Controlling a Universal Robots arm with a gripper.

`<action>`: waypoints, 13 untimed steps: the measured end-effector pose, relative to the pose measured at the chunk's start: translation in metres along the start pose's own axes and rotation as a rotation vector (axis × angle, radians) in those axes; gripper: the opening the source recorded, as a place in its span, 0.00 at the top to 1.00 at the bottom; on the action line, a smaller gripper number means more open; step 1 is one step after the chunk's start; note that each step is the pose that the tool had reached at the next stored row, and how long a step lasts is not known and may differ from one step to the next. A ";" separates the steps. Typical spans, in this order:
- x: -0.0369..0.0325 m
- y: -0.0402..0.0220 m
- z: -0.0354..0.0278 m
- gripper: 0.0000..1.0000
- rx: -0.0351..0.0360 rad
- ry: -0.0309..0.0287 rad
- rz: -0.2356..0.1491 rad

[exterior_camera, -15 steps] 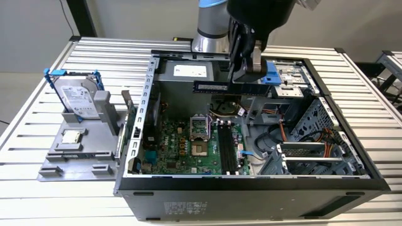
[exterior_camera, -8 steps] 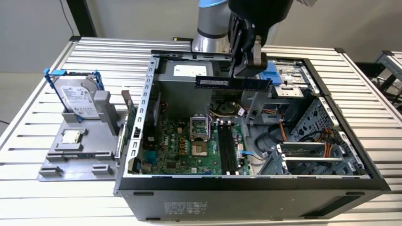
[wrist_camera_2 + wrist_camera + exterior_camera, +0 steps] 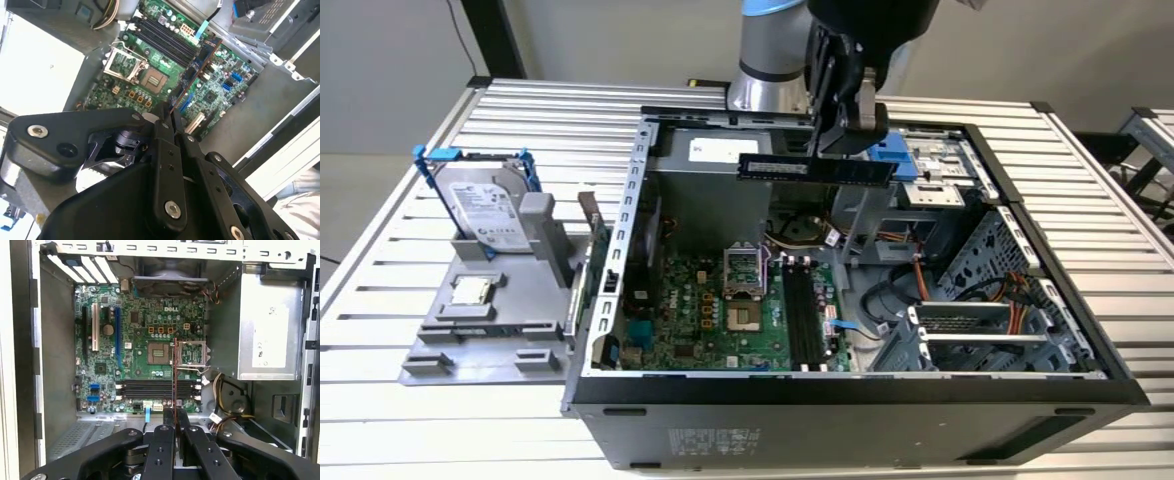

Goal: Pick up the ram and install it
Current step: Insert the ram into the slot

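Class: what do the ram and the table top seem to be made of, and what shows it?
The ram: probably rigid circuit board, matte, with dark chips along its face. The table top: likely metal, pale satin slats with grooves between them.

The ram (image 3: 817, 167) is nearly black with a row of black chips. The gripper (image 3: 827, 150) is black. The motherboard (image 3: 720, 315) is green with black slots. The hard drive (image 3: 487, 208) is silver, its bracket (image 3: 438, 154) blue. The table (image 3: 374, 300) is white with ribbed stripes.
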State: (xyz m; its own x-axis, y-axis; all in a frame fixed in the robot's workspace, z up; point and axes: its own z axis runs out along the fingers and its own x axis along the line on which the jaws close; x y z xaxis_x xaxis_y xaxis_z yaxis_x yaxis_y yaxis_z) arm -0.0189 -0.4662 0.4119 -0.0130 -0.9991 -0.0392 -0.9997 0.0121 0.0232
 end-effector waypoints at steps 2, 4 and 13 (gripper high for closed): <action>-0.0010 -0.0003 0.0001 1.00 0.0000 0.0000 0.000; -0.0016 -0.0005 0.0002 1.00 0.0000 0.0001 0.000; -0.0087 -0.0020 0.0006 1.00 0.0000 0.0000 0.001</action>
State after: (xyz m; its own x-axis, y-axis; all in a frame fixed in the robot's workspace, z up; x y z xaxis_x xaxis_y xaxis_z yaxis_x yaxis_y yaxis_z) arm -0.0168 -0.4576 0.4116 -0.0137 -0.9991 -0.0392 -0.9996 0.0128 0.0232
